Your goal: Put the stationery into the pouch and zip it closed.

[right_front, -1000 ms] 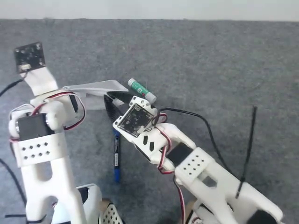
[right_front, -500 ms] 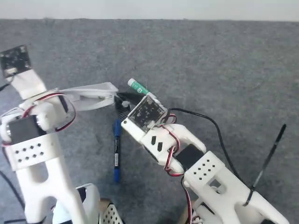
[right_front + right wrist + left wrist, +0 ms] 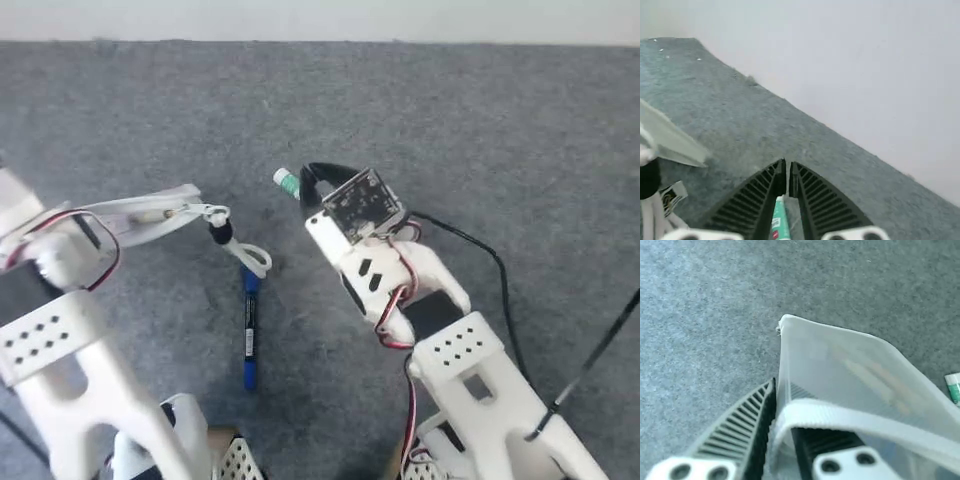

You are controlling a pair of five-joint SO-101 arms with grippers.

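**A:** What has your right gripper (image 3: 787, 167) got?

**B:** Its jaws are drawn almost together with nothing between them, so I judge it is empty. In the high view the glue stick's white end shows on the table beyond the jaws, toward the upper left, just above frame centre.

**A:** Which way does it need to go?

**B:** Left and slightly down the frame. Your left gripper (image 3: 782, 405) is clamped on the rim of the translucent pouch (image 3: 150, 212). The pouch stretches from the left edge toward centre, with its zip end facing your right gripper. The two are near each other but apart.

**A:** And the stick's long axis?

**B:** It runs from upper left to lower right, at a wide angle to the line to the pouch mouth. You would probably have to turn it to feed it in end-first.

**A:** Is anything in between?

**B:** The zip strap (image 3: 240, 252) dangles just below the mouth. The blue pen (image 3: 248, 330) lies at lower centre, running up and down the frame, on the table outside the pouch.
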